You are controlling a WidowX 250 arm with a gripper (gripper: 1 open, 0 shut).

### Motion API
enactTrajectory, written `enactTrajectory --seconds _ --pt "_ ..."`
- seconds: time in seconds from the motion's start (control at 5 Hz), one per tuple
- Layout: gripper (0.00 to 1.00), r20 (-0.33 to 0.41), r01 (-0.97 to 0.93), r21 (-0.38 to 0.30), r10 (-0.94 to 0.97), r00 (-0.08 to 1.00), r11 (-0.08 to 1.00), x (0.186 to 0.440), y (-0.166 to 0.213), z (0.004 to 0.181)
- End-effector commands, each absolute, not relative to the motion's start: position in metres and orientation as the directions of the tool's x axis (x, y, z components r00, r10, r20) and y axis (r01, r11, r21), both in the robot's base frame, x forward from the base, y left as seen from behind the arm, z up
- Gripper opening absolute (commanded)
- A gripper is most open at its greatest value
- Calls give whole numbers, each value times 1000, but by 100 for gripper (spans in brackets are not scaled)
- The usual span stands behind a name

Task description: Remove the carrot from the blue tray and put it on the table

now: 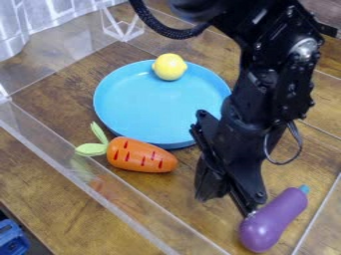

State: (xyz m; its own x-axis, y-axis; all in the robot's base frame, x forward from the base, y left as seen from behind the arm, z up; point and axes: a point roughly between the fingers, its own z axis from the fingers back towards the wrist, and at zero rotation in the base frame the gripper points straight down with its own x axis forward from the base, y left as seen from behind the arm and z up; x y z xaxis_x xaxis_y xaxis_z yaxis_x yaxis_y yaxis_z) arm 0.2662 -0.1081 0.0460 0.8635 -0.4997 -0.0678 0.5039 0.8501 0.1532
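Note:
The orange carrot with its light green top lies on the brown table, just off the front rim of the round blue tray. It looks close to or touching that rim. My black gripper points down at the table to the right of the carrot, between it and the eggplant. Its fingers are open with nothing between them, and they stand apart from the carrot.
A small yellow ball rests at the tray's far rim. A purple eggplant lies at the front right, close beside the gripper. Low clear acrylic walls border the table at the front and left.

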Motion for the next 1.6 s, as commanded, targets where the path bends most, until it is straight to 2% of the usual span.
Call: enactTrajectory --seconds 0.0,0.2,0.6,0.8,1.2,1.4 --pt "0 -6 456 158 -461 887 876 273 -99 65" --pt "0 -14 422 158 -425 905 893 271 -87 65" --pt "0 -24 509 163 -512 859 845 262 -51 55" --pt "0 -8 539 155 -544 839 828 263 -45 47" --pt "0 1 584 155 -591 807 797 263 -40 42" --pt "0 5 603 154 -611 791 782 262 -43 49"
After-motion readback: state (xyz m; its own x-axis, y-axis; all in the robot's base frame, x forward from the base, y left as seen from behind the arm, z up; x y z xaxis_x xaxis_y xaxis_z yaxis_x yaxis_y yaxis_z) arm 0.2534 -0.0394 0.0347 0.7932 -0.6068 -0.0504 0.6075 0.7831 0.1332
